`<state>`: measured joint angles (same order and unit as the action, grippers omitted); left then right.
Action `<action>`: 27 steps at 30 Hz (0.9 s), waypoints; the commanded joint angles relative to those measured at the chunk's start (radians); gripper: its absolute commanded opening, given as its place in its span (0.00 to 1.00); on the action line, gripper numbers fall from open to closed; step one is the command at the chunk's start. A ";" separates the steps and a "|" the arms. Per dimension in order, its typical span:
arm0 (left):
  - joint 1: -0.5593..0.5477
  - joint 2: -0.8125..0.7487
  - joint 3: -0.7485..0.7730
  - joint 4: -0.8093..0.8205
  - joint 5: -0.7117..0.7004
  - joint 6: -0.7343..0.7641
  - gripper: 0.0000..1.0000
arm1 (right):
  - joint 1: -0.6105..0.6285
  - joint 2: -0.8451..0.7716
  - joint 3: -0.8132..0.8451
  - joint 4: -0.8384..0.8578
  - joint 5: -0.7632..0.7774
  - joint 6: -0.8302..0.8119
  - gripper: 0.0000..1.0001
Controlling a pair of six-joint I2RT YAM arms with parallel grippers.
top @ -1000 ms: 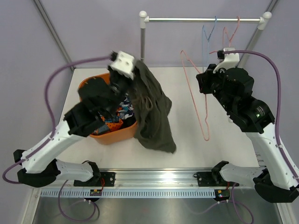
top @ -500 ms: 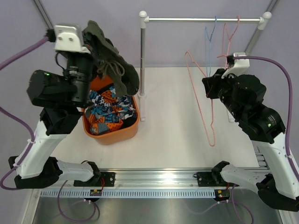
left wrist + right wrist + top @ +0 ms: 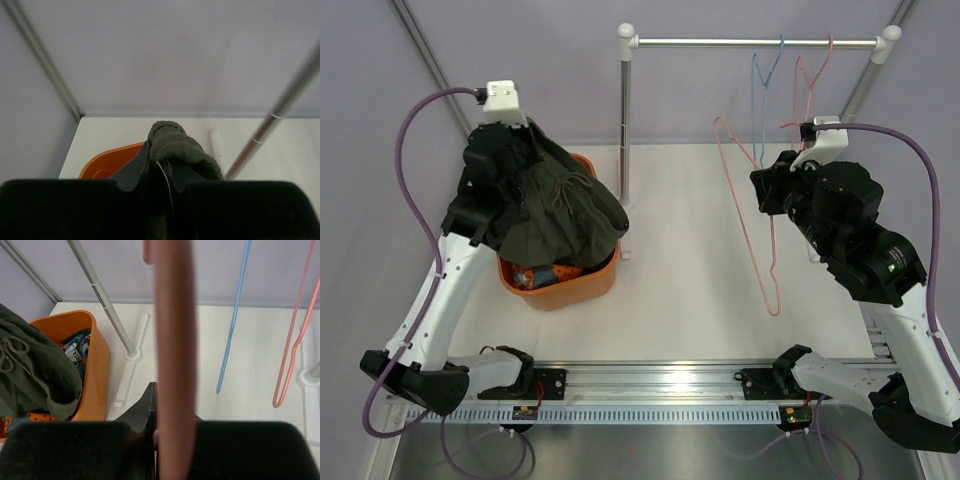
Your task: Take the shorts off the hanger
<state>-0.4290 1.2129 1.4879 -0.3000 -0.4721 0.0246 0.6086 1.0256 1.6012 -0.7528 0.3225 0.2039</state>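
The dark olive shorts [image 3: 555,208] with a drawstring drape over the orange basket [image 3: 582,285] at the left. My left gripper [image 3: 505,150] is shut on the shorts' upper edge [image 3: 175,146] above the basket's far rim. My right gripper [image 3: 767,188] is shut on the bare pink hanger [image 3: 752,232], which hangs down in the air right of centre, off the rail. In the right wrist view the hanger's wire [image 3: 172,340] runs straight up between the jaws.
The basket holds patterned blue and orange clothes [image 3: 542,274]. A metal rail [image 3: 755,43] on two posts spans the back, with a blue hanger [image 3: 761,95] and another pink hanger [image 3: 810,75] on it. The left post [image 3: 625,140] stands just right of the basket.
My left arm has swung down from high up and lowered the shorts onto the basket, where they now spread out. My right gripper and the pink hanger have barely moved.
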 commanded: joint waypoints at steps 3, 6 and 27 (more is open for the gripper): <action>0.278 -0.023 -0.034 -0.039 0.223 -0.377 0.02 | 0.008 -0.010 -0.001 0.015 0.004 -0.009 0.00; 0.350 0.017 -0.145 -0.048 0.283 -0.468 0.01 | 0.008 -0.006 -0.001 0.015 -0.003 -0.011 0.00; 0.357 -0.104 -0.342 0.009 0.863 -0.594 0.99 | 0.008 0.067 0.008 0.059 -0.065 -0.005 0.00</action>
<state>-0.0582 1.1599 1.0485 -0.2665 0.1982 -0.6754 0.6086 1.0790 1.5887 -0.7448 0.2810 0.2012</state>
